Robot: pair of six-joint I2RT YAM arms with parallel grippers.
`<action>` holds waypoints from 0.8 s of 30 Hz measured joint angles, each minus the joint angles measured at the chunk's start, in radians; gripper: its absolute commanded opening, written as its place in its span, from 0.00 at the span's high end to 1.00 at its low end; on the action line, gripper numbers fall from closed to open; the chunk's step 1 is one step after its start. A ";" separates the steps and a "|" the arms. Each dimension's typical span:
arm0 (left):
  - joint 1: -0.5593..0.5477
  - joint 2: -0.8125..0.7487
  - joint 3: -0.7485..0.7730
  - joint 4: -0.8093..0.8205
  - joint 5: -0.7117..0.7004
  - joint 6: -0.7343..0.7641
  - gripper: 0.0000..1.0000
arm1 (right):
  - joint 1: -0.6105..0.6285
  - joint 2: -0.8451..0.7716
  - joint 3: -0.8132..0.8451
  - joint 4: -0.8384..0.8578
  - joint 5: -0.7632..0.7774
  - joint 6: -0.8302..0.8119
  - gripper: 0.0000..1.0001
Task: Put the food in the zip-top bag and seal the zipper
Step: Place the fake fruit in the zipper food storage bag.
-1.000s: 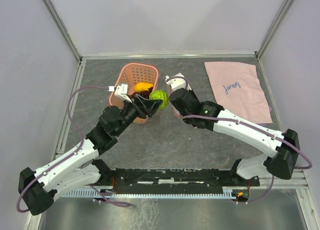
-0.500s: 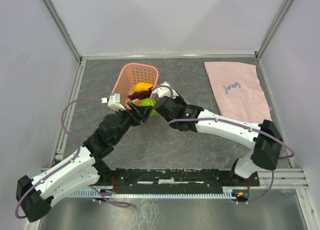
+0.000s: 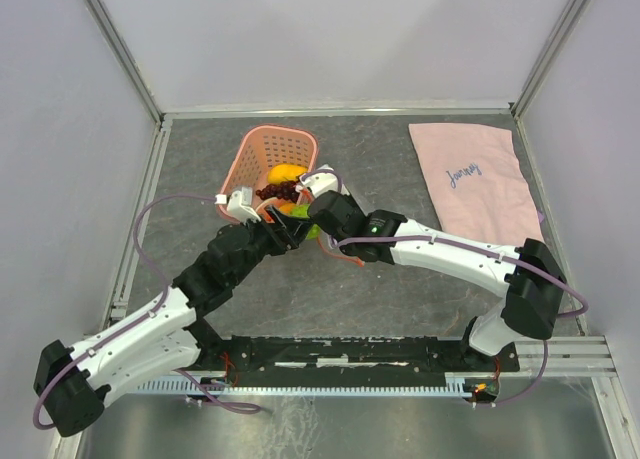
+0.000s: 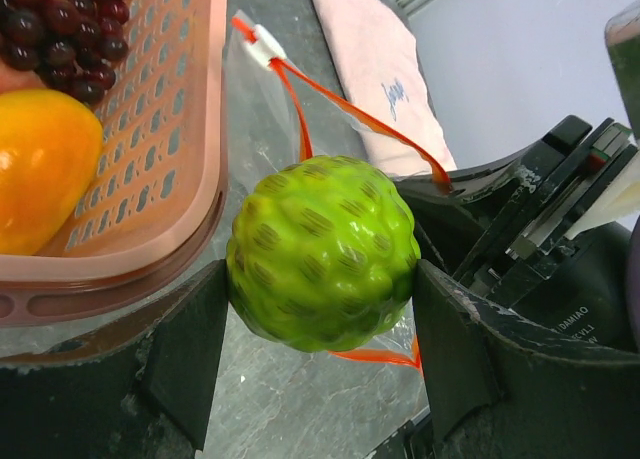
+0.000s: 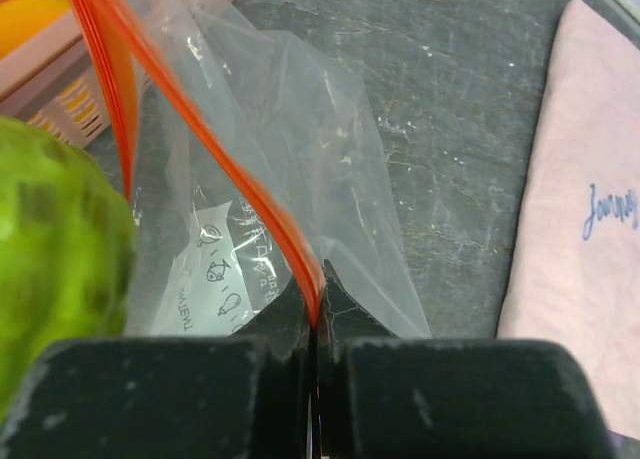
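My left gripper [image 4: 322, 309] is shut on the green round piece [image 4: 322, 251] and holds it at the open mouth of the zip-top bag [image 5: 290, 169]. My right gripper [image 5: 318, 319] is shut on the bag's red-orange zipper [image 5: 245, 189] and holds the mouth open. The green piece also shows at the left edge of the right wrist view [image 5: 55, 249]. In the top view both grippers meet beside the basket, and the green piece [image 3: 311, 230] is mostly hidden between them. The grape bunch [image 4: 70, 34] and an orange fruit [image 4: 40, 164] lie in the basket.
The pink slotted basket [image 3: 258, 151] stands just behind the grippers, its rim [image 4: 150, 249] close to my left finger. The pink cloth with script writing [image 3: 480, 179] lies at the back right. Metal frame rails edge the grey table.
My right gripper has swung left with the bag to the basket's side. My left gripper has drawn the green piece slightly toward me and down, to the bag's mouth.
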 measured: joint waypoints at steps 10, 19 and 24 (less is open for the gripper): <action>0.000 -0.026 -0.001 0.049 0.047 -0.035 0.70 | 0.000 0.000 -0.005 0.009 -0.071 0.047 0.98; 0.000 -0.015 -0.009 0.087 0.063 -0.042 0.71 | -0.004 0.000 -0.005 0.014 -0.079 0.079 0.99; 0.000 0.059 -0.009 0.089 0.061 -0.050 0.72 | -0.007 -0.026 -0.005 0.014 -0.117 0.083 0.99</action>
